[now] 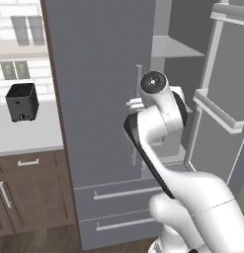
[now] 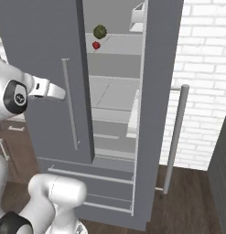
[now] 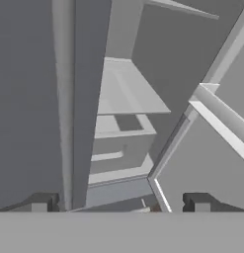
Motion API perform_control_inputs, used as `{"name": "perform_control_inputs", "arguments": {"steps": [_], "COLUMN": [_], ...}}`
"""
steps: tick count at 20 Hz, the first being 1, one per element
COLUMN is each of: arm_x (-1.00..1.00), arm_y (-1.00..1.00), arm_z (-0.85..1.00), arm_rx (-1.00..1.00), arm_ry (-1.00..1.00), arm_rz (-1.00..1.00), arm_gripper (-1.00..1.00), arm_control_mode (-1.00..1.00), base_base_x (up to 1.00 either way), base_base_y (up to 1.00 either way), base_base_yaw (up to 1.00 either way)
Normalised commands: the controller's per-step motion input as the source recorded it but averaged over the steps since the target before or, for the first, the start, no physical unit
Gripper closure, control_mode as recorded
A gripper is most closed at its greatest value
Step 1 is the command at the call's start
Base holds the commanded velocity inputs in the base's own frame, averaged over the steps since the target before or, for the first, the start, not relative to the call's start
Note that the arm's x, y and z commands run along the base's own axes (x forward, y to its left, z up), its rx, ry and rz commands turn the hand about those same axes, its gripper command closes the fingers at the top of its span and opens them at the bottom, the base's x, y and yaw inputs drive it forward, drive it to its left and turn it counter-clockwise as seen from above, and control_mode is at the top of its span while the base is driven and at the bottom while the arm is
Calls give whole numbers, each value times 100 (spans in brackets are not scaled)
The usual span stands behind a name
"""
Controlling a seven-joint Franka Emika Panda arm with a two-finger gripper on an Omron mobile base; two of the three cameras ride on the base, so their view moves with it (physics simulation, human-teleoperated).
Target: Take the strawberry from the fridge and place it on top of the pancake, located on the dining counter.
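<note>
My arm [image 1: 165, 111] is glossy white all over, built from thick rounded tube-like sections that swell into bulbous housings at the joints. A wide black band [image 1: 145, 155] runs lengthwise along the edge of one section, curving with the shell. From the left base camera I see a round dark grey cap [image 1: 153, 82] set into the end of the upper joint, with a small pale mark at its centre. From the right base camera a similar black disc [image 2: 15, 97] carries a small white logo, and another black ring [image 2: 11, 224] sits low on the white body. On the hand camera my two fingertips [image 3: 39, 203] are small, blocky and dark grey.
</note>
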Motion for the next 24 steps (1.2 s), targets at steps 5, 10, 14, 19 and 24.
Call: {"name": "perform_control_inputs", "arguments": {"steps": [5, 10, 14, 19, 24], "arm_x": [16, 33, 53, 34, 33], "arm_y": [14, 2, 16, 11, 3], "arm_z": [-7, -8, 0, 0, 0], "arm_rx": [0, 14, 16, 2, 0], "arm_ry": [-30, -8, 7, 1, 0], "arm_rz": [15, 14, 8, 2, 0], "arm_gripper": [-100, -100, -100, -100, -100], "arm_control_mode": [-100, -100, -100, -100, -100], "base_base_x": [0, 0, 0, 0, 0], "base_base_y": [0, 0, 0, 0, 0], "base_base_yaw": [0, 0, 0, 0, 0]}}
